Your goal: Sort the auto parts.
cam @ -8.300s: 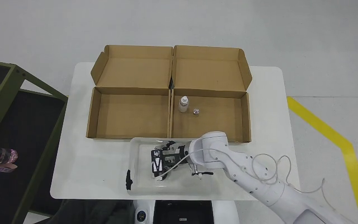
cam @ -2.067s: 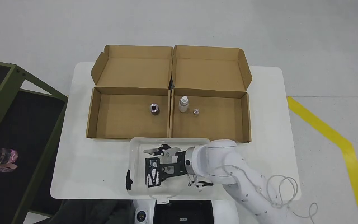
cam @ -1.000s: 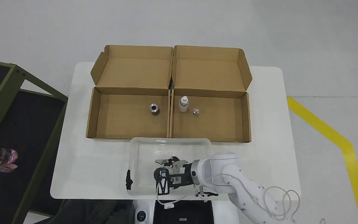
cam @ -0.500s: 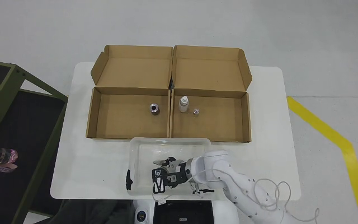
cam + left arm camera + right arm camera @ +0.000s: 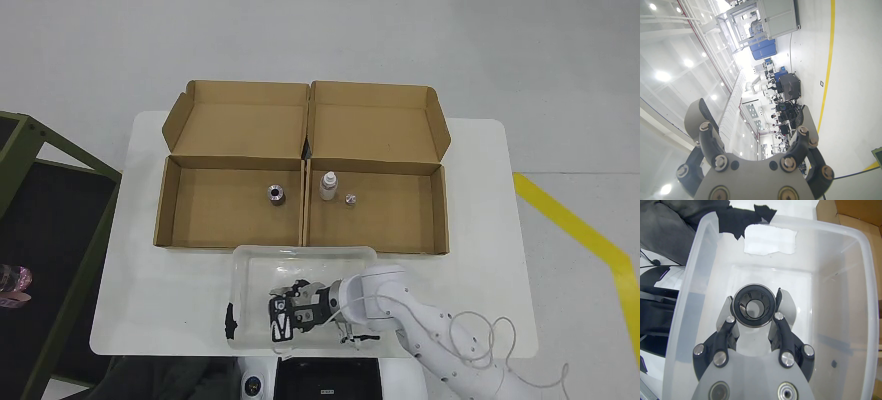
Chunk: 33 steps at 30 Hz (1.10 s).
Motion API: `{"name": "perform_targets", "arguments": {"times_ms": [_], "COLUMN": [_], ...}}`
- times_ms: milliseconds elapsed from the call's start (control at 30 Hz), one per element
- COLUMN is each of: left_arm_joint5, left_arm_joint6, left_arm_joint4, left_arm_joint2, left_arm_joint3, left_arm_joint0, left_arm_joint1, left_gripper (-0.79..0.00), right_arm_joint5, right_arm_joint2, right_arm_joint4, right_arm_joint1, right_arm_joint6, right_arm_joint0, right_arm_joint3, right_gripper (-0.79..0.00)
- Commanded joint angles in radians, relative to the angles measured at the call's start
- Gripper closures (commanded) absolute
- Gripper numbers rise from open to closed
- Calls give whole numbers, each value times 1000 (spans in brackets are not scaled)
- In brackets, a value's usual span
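Note:
A black ring bearing [image 5: 754,308] sits between the fingers of my right gripper [image 5: 754,297], which is shut on it inside the clear plastic bin [image 5: 865,279]. In the top view the same gripper [image 5: 284,318] hangs over the bin's [image 5: 300,251] near left part. One metal round part [image 5: 272,193] lies in the left cardboard box [image 5: 185,205]. A white bottle [image 5: 328,185] and a small part [image 5: 350,199] lie in the right box [image 5: 420,210]. My left gripper [image 5: 752,106] points about level across the hall, open and with nothing in it.
The two boxes stand side by side behind the bin, lids folded back. Black tape [image 5: 745,217] and a white label [image 5: 770,240] mark the bin's wall. A dark green rack [image 5: 30,240] stands left of the table.
A metal part has appeared in the left box since the oldest frame. Over the last second the right gripper has shifted slightly left inside the bin.

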State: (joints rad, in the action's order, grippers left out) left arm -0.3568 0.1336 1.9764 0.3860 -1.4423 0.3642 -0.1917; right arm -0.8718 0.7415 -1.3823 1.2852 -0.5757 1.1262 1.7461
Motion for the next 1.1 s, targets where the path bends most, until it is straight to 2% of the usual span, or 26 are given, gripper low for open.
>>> {"name": "perform_targets", "arguments": {"times_ms": [0,633,1067], "left_arm_joint5": [0,0,0], "left_arm_joint6": [0,0,0], "left_arm_joint4": [0,0,0], "left_arm_joint2": [0,0,0], "left_arm_joint3": [0,0,0], "left_arm_joint0": [0,0,0], "left_arm_joint1": [0,0,0], "left_gripper": [-785,-785,-785], "right_arm_joint5": [2,78,104], "right_arm_joint2": [1,118,126], "right_arm_joint4": [11,97,128], "right_arm_joint1": [0,-18,-18], "right_arm_joint6": [8,114,124], "right_arm_joint0": [-4,-18,-62], "right_arm_joint3": [4,129,137], "right_gripper": [0,0,0]}}
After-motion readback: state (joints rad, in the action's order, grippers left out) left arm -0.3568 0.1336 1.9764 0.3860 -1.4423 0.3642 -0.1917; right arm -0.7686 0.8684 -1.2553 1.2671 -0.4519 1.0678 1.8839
